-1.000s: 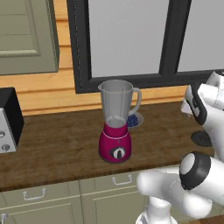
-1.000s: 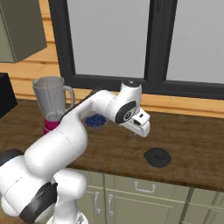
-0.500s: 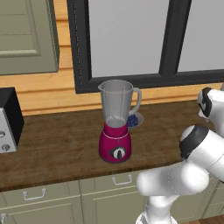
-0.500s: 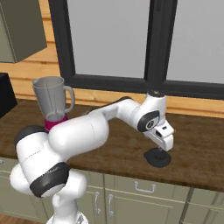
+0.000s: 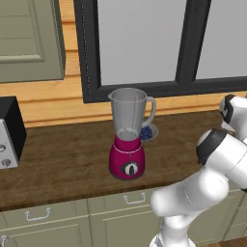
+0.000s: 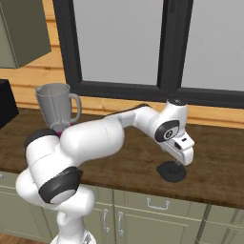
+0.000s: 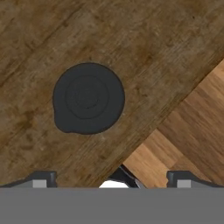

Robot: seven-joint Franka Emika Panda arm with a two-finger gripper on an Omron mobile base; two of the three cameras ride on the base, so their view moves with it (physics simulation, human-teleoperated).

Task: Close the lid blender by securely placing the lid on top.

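lid (image 7: 89, 98) lies flat on the wooden desk (image 7: 39, 39), left of centre in my hand view, and low at the right of centre in the right base view, near the desk's front edge. my claw (image 6: 177, 162) hangs right over it, released, fingertips (image 7: 42, 178) spread wide at the bottom corners; i think they aren't touching it. blender (image 5: 129, 135) stands mid-frame in the left base view, jar mouth uncovered, a small dish of blue bits (image 5: 148, 132) just behind.
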